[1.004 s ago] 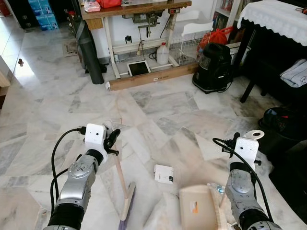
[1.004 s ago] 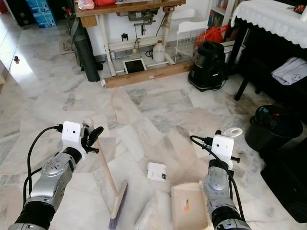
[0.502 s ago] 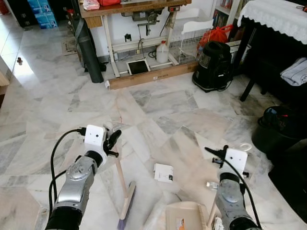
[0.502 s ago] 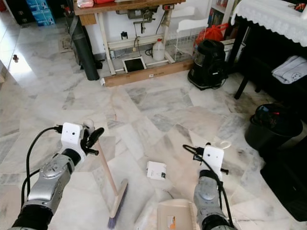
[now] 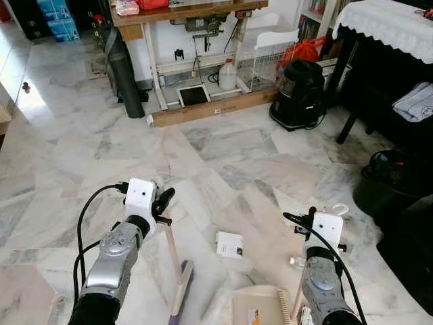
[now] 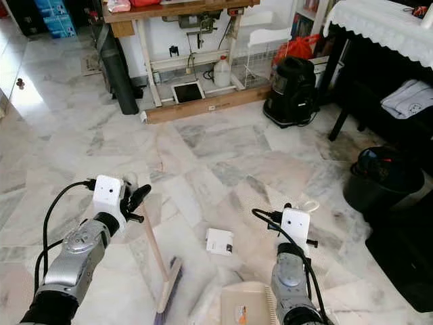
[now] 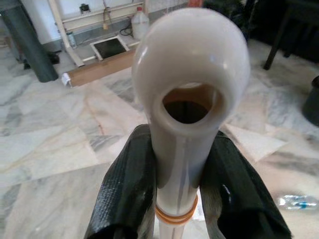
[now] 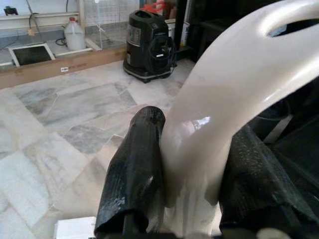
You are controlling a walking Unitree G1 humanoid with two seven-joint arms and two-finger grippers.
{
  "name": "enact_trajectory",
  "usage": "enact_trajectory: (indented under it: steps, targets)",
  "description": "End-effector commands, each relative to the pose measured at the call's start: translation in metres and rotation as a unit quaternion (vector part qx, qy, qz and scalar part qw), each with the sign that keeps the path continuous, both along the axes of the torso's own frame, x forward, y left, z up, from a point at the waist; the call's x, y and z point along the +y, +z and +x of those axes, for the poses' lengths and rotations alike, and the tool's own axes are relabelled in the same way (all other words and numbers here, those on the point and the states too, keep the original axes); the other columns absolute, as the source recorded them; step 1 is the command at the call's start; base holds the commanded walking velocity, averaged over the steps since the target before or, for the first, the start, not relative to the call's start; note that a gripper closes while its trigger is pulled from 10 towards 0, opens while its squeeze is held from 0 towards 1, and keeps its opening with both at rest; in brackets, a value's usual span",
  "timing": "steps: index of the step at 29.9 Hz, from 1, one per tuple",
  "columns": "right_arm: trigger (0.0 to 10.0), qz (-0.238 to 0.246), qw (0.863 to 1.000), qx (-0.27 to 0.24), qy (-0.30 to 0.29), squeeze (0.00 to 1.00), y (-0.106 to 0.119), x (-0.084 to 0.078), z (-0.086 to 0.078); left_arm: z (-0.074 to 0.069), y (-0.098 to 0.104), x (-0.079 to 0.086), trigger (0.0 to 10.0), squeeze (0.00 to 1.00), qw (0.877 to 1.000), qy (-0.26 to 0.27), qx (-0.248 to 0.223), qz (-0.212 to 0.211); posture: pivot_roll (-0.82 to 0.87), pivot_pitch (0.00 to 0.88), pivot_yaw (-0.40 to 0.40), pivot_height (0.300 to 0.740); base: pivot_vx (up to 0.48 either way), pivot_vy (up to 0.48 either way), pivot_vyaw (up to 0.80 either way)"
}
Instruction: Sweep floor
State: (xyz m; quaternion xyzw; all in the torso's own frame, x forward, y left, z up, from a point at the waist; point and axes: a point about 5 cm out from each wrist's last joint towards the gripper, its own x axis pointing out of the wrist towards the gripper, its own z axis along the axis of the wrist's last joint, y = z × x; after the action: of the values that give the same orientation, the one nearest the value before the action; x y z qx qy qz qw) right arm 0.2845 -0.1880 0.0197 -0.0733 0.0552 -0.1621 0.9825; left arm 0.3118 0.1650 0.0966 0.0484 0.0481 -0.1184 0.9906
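White card [image 5: 230,244] lies on the floor [image 5: 223,145] between tools: at 3 o'clock of the broom [image 5: 174,267] clamped by the left gripper [image 5: 161,201], 11 o'clock of the dustpan [image 5: 260,307] clamped by the right gripper [image 8: 194,164].

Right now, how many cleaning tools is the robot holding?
2. The broom is in the left gripper, brush on the floor. The dustpan hangs low from the right gripper by its handle.

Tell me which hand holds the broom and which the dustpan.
The left hand grips the broom, its bristles on the floor. The right hand holds the cream dustpan by its looped handle.
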Motion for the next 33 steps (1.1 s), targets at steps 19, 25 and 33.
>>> enact_trajectory:
  steps: [19, 25, 33]
  targets:
    - [10.0, -0.002, 0.995, 0.097, 0.018, 0.00, -0.030, -0.005, -0.022, -0.001, -0.021, -0.009, 10.0, 0.00, 0.994, 0.006, 0.105, -0.012, -0.02, 0.073, 0.024, 0.740, 0.000, 0.000, 0.00]
    - [10.0, -0.001, 0.995, 0.098, 0.018, 0.00, -0.029, -0.006, -0.020, 0.006, -0.014, -0.011, 10.0, 0.00, 0.992, 0.012, 0.106, -0.070, -0.02, 0.073, 0.026, 0.740, 0.000, 0.000, 0.00]
    - [10.0, -0.003, 0.995, 0.095, 0.015, 0.00, -0.025, -0.009, -0.015, 0.011, -0.003, -0.016, 10.0, 0.00, 0.977, 0.001, 0.121, -0.174, -0.02, 0.069, 0.020, 0.740, 0.000, 0.000, 0.00]
